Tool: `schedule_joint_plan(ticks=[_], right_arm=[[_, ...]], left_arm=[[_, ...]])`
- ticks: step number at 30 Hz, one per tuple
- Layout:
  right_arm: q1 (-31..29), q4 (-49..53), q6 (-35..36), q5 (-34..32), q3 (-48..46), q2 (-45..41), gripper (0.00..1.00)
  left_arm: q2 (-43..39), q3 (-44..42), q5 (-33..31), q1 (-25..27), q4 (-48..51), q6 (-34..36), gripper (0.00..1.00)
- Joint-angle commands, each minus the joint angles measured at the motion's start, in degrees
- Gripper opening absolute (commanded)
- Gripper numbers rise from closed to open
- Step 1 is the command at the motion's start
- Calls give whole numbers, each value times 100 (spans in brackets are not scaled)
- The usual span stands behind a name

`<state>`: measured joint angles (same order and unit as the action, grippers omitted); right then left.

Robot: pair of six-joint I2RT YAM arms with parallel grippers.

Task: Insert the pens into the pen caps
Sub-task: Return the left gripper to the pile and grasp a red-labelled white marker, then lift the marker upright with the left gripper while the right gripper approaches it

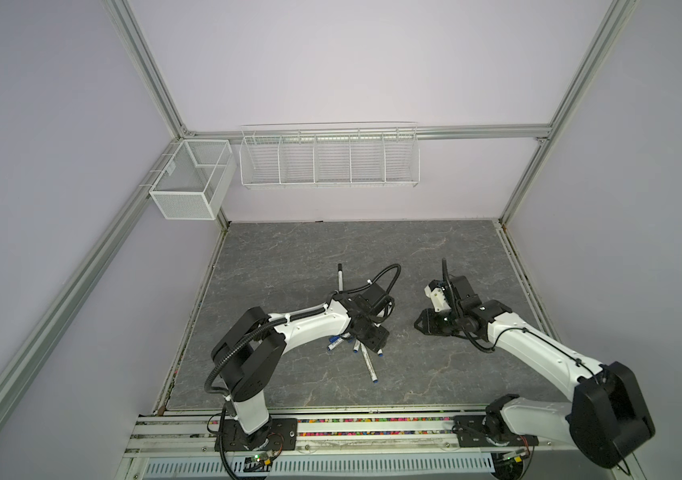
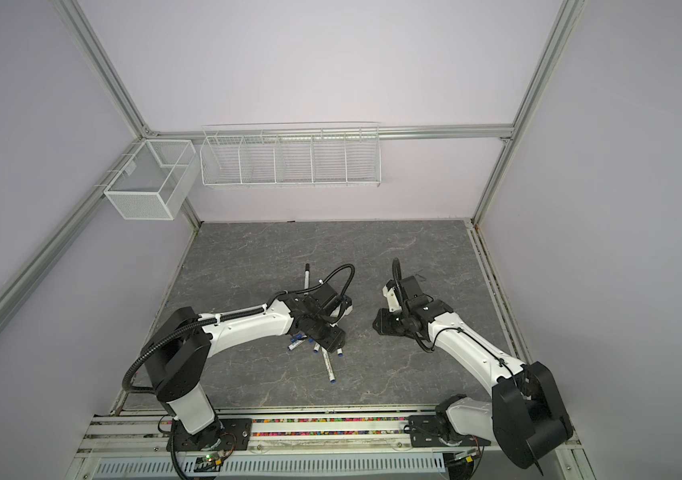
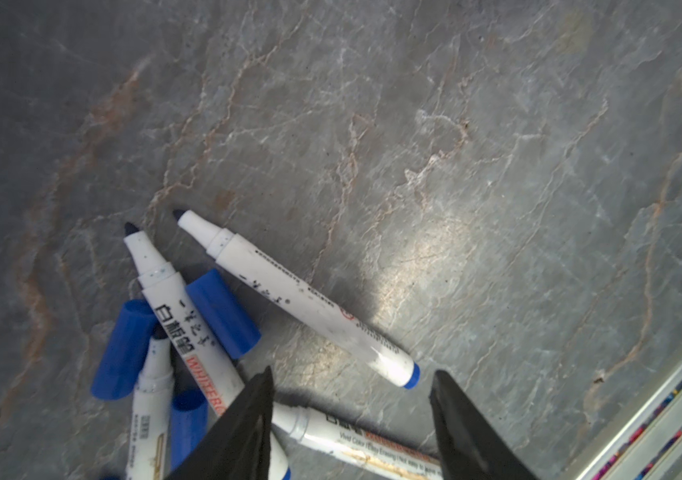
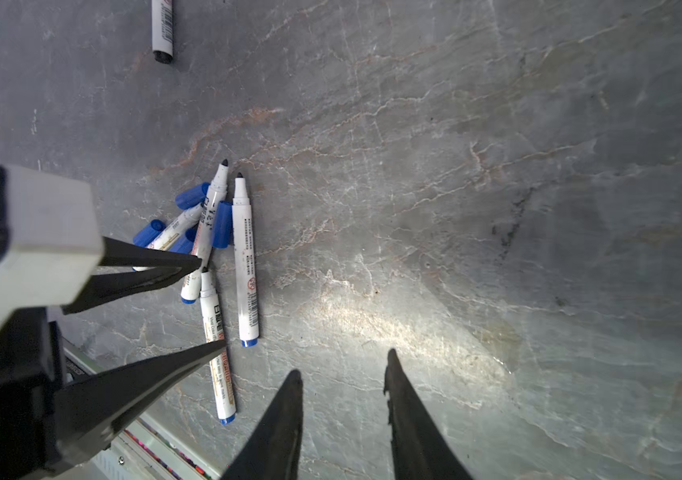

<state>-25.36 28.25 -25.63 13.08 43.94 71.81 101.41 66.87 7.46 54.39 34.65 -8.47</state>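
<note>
left tool (image 3: 352, 371) spread over pens (image 3: 300, 297)

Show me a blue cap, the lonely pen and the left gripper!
blue cap (image 3: 223, 313): left wrist view, middle of its side.
lone pen (image 1: 340, 277): in a top view, middle of its barrel.
left gripper (image 3: 352, 370): left wrist view, midway between its fingertips.

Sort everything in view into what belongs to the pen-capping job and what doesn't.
Job: four blue-plugged pens, four blue caps, the black-ended pen lying apart.
Just there: mesh basket and wire rack, both hung on the frame.
</note>
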Motion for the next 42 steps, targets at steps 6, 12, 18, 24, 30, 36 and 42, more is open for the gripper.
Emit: schedule_joint_plan(ticks=[6,12,18,24,30,36,42], right_arm=[[160,259,119,45,-204,-253,37],[297,425,267,59,-211,-402,37],[539,487,230,43,-281,-620,37],[941,480,61,50,-413,-882,37],[1174,337,-218,41,-592,-1032,37],[1166,171,-307,166,-682,-1063,40],[684,-351,-243,578,-671,-1346,48]], left_arm=[[525,494,218,13,420,16,58],[863,702,291,19,459,57,54],[1185,948,-3,111,532,165,37],[1251,864,-169,116,391,210,24],[1268,836,-285,116,203,281,11],[1041,910,77,98,-155,441,0],[488,612,1197,-210,-1137,112,0]])
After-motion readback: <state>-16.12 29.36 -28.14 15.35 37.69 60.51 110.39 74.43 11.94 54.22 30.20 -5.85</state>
